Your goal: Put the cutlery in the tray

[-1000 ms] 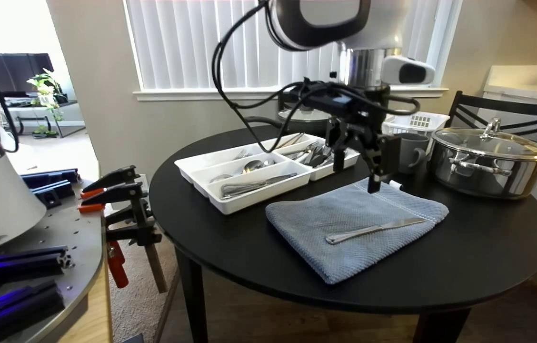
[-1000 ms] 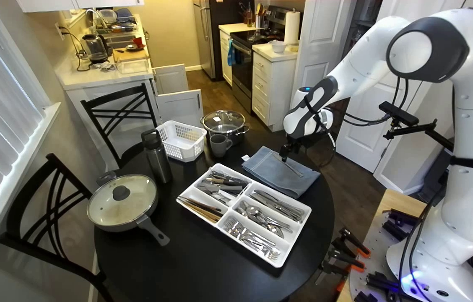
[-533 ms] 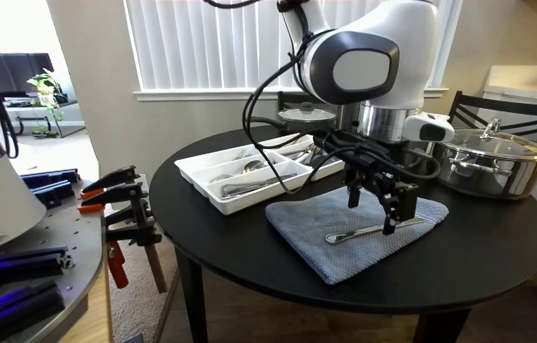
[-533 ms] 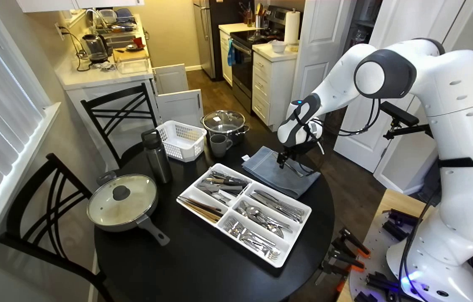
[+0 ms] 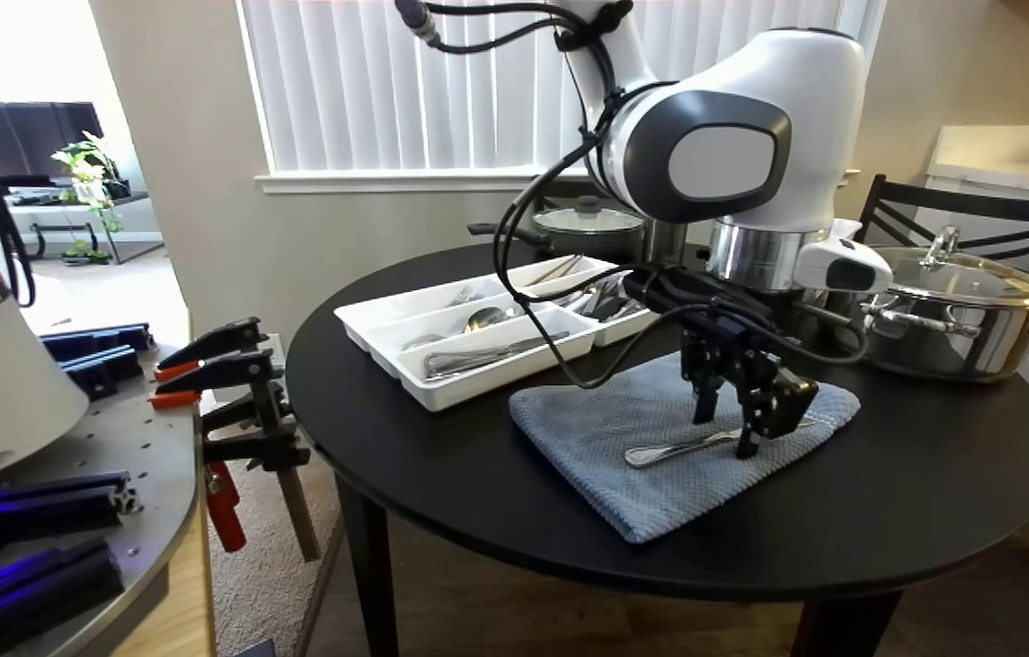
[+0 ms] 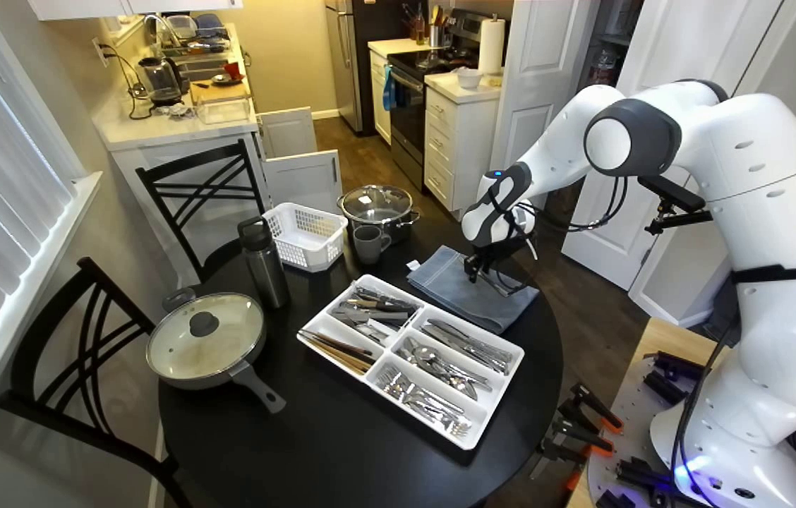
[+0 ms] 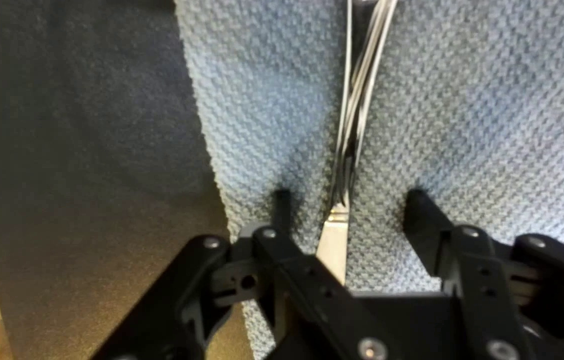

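A silver knife [image 5: 671, 451] lies on a folded blue cloth [image 5: 597, 424] on the round black table. My gripper [image 5: 725, 434] is partly open, pointing down, low over the cloth. In the wrist view the gripper [image 7: 347, 200] has one finger on each side of the knife [image 7: 359, 95], around the neck between handle and blade; neither finger touches it. The end of the blade is hidden behind the gripper. The white tray [image 5: 514, 376] stands beside the cloth. In an exterior view the tray [image 6: 499, 402] holds knives, spoons, forks, chopsticks and mixed utensils in separate compartments.
A grey mug [image 6: 368, 245], a steel pot [image 6: 378, 212] with glass lid and a white slotted basket [image 6: 308, 240] stand beyond the cloth. A bottle [image 6: 267, 271] and a lidded pan [image 6: 204, 342] stand on the tray's far side. Arm cables hang near the tray.
The arm has come down from above the cloth's far side to the knife, with fingers on both sides of it. The gripper is closing. The knife and tray have not moved.
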